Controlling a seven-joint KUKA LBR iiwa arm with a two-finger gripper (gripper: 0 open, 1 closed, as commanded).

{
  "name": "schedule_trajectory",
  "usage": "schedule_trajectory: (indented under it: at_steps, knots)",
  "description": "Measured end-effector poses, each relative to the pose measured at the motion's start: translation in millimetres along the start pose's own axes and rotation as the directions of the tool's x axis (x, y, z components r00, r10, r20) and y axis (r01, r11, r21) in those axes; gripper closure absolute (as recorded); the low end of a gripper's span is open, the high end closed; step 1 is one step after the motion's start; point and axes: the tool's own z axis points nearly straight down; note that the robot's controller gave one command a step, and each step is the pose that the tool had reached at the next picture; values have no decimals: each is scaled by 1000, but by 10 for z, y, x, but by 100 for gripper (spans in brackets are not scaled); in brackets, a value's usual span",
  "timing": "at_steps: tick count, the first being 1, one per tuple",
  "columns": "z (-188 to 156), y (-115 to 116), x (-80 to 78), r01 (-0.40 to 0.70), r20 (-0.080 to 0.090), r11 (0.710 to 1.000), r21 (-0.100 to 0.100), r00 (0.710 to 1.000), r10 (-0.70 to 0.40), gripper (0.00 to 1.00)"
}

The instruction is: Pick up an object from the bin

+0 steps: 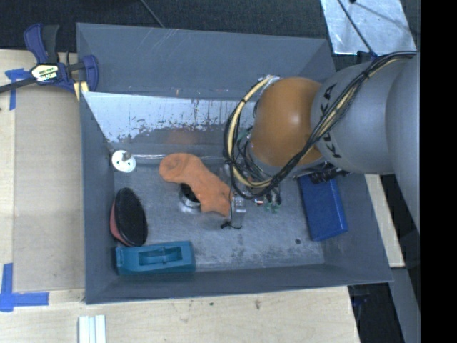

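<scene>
My gripper (235,214) reaches down below the arm's orange cover, near the middle of the bin floor. It is right at the right-hand end of a crumpled orange cloth (194,176), which lies in the centre of the bin. Whether it touches the cloth I cannot tell. A small black and silver thing (189,199) pokes out from under the cloth's lower edge, just left of the gripper.
A blue flat box (323,206) leans by the right wall. A black oval brush (129,216) lies at the left, a teal tool (156,257) along the front wall, and a white round piece (123,162) at the back left. The arm covers the bin's back right.
</scene>
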Motion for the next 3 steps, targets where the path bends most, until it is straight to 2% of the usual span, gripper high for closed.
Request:
schedule_trajectory:
  at_steps: [1,2,3]
  knots:
    - [353,2,119,58,-4,998,0,998,-58,100]
    - [353,2,119,58,-4,998,0,998,-58,100]
    - [-1249,41,17,89,-2,996,1,996,-89,100]
